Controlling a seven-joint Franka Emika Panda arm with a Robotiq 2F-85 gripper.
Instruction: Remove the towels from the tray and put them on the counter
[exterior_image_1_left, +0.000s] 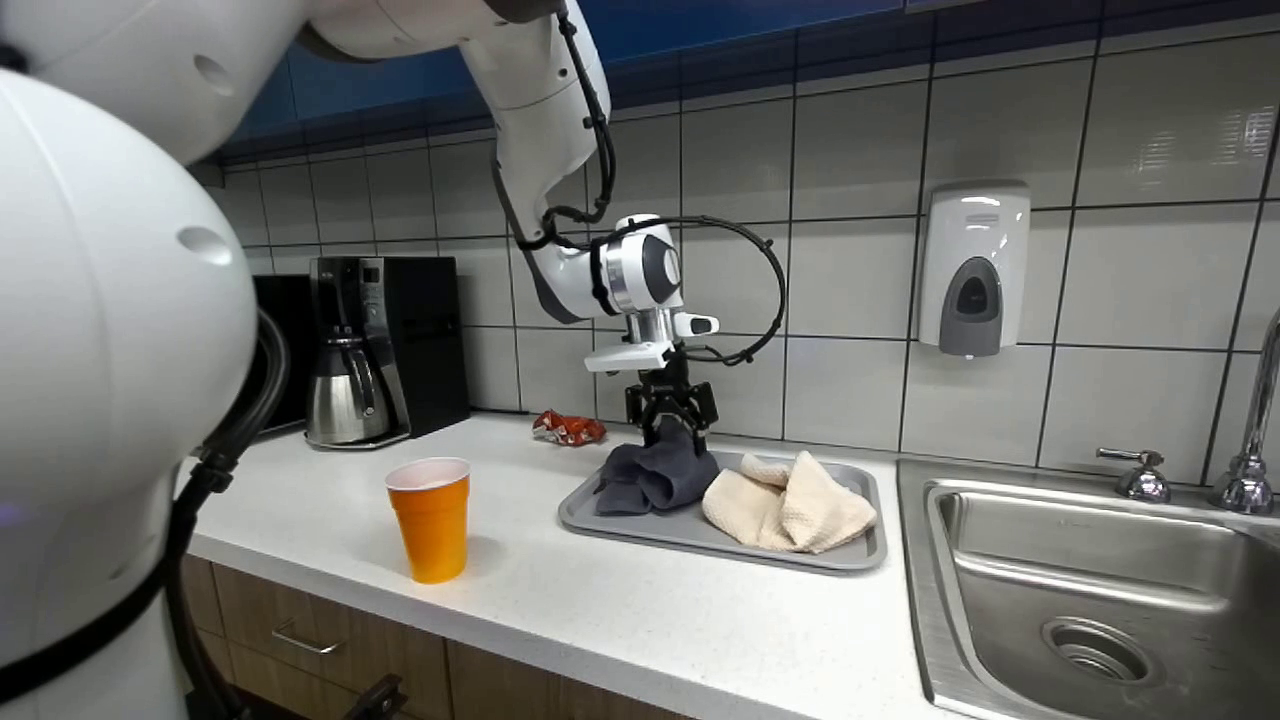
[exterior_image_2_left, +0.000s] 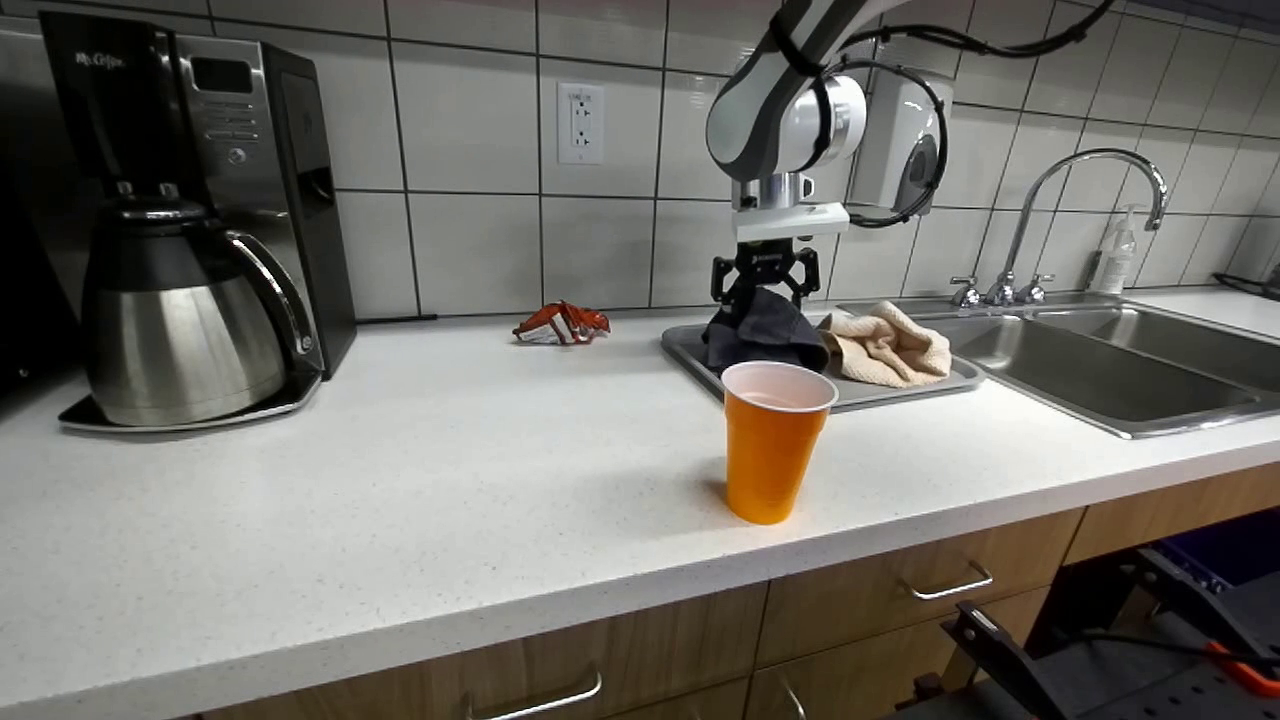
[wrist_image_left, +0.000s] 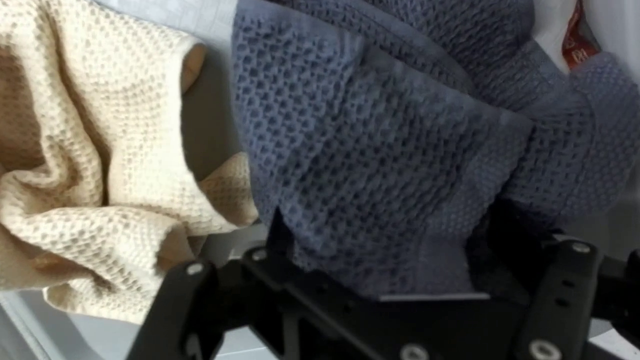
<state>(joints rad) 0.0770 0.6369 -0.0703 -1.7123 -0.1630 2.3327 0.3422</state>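
Dark towel (wrist_image_left: 380, 150) and cream towel (exterior_image_1_left: 780, 515) both lie on the tray (exterior_image_1_left: 670, 524), which sits on the counter (exterior_image_1_left: 600, 610) just beside the sink (exterior_image_1_left: 930, 600). Your gripper (exterior_image_1_left: 676, 443) points straight down over the dark towel, at the tray's end nearer the coffee maker (exterior_image_2_left: 250, 180). Its fingers (wrist_image_left: 515, 245) stand spread, with a raised fold of dark cloth between them; you cannot tell whether they press on it.

That fold points up toward the gripper's base, and the rest slumps around it, too crumpled to give you a clear long axis. In the wrist view its hem slants from upper left down to the right. The cream towel runs its long axis along the tray's length, one peak tenting upward and one corner aimed toward the sink. You see the two just beside each other, a cream corner reaching the dark edge in the wrist view.

Both have a pitted, waffle-like weave; the dark one is blue-gray, with a smoother band along its hem. The tray is smooth gray, a rounded rectangle with a raised rim. The counter is white and finely speckled, the sink shiny metal. On the counter you also have a crinkled red wrapper (exterior_image_2_left: 563, 324) and an upright orange cup (exterior_image_2_left: 765, 460), white inside and narrowing to its base.
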